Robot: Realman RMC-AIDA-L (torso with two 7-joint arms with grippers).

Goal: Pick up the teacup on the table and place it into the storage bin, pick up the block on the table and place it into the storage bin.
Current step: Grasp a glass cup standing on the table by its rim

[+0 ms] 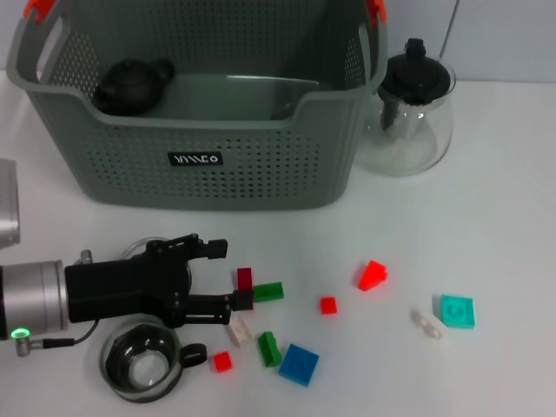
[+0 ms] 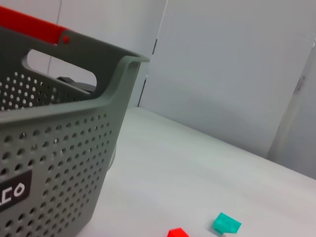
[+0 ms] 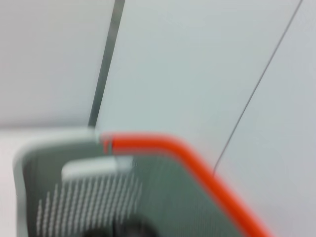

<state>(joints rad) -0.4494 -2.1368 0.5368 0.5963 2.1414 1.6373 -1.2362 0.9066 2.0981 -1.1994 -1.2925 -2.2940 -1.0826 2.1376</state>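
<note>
Your left gripper (image 1: 233, 276) reaches in low from the left over the white bench (image 1: 486, 217), its jaws apart, with a dark red block (image 1: 245, 278) lying partly beneath the nearer fingertip and a green block (image 1: 268, 291) just beside it. Just beside the arm, toward you, stands a glass teacup (image 1: 139, 368) with a dark handle, upright on the bench; a second glass rim shows partly behind the gripper body, too hidden to tell more. Scattered near the fingertips you have a small red block (image 1: 222, 361), another green block (image 1: 268, 348), a blue block (image 1: 299, 364) and a pale clear piece (image 1: 238, 330); farther right lie a small red cube (image 1: 327, 305), a red wedge (image 1: 372, 274), a second clear piece (image 1: 426, 323) and a teal tile (image 1: 457, 311). The storage bin (image 1: 217, 169) stands at the back, grey-green and perforated, with orange handle clips; its small black label carries white letters that read upright in the head view, and in the left wrist view only the ending "CO" can be made out. A dark teapot (image 1: 132, 85) rests inside the bin at its left end. A glass teapot (image 1: 410, 109) with a black lid stands just beside the bin's right end. Your right gripper shows in no view, so you cannot tell how its jaws stand; its wrist camera looks at the bin's orange rim.
</note>
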